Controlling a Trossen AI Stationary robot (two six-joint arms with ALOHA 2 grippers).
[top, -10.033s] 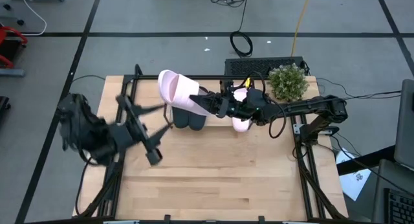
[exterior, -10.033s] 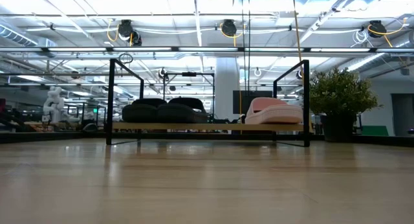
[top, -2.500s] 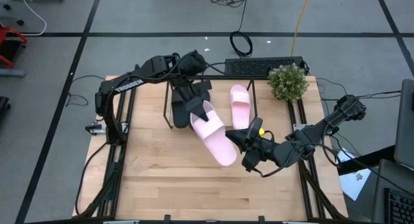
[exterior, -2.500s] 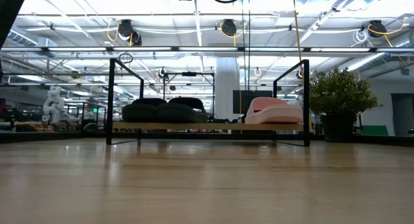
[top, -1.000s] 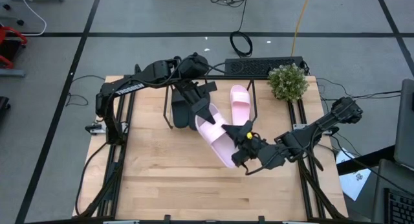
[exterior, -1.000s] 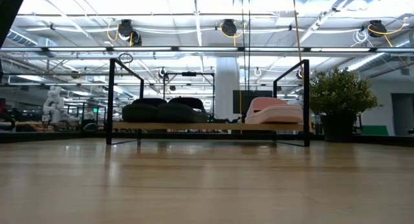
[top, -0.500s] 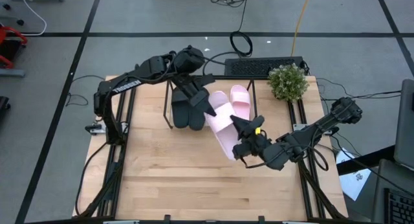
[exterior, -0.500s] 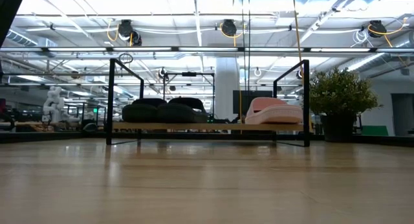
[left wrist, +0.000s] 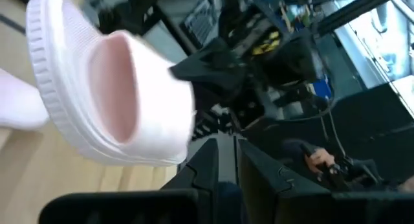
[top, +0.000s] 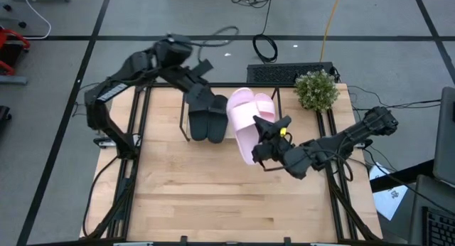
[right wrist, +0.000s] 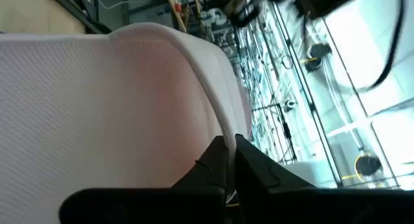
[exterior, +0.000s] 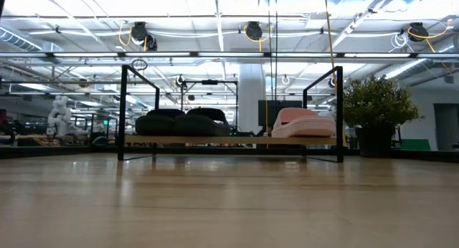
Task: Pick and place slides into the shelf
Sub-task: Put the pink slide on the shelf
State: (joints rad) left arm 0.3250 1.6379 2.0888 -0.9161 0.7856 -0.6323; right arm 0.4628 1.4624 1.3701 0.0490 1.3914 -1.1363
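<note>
A raised pale pink slide (top: 242,125) hangs over the shelf (exterior: 229,140), and my right gripper (top: 260,132) is shut on it at its right side. A second pink slide (top: 266,108) and the black pair (top: 206,114) rest on the shelf's board, sole down; the low view shows them too, the black pair (exterior: 179,122) and the pink slide (exterior: 301,122). My left gripper (top: 201,70) stands up and back at the shelf's far left. Its fingers (left wrist: 200,169) are a narrow gap apart with nothing between them, and they point at the held slide (left wrist: 110,101). My right gripper pinches a thin pink edge (right wrist: 223,136) of the slide between its two fingers, on the slide's side toward the table's right. It comes at the slide from the near right, slanting. The slide is lifted clear, lying lengthwise near to far above the shelf.
A potted plant (top: 316,89) stands at the far right corner, beside a black grille (top: 290,73). Black frame rails (top: 138,132) run along both table sides. The wooden table top (top: 227,196) lies bare near the front.
My left gripper has let go of the pink slide's far end and drawn back up toward the far left. My right gripper has carried the slide toward the far edge, over the shelf. The slide has turned from slanting to nearly lengthwise beside the other pink one.
</note>
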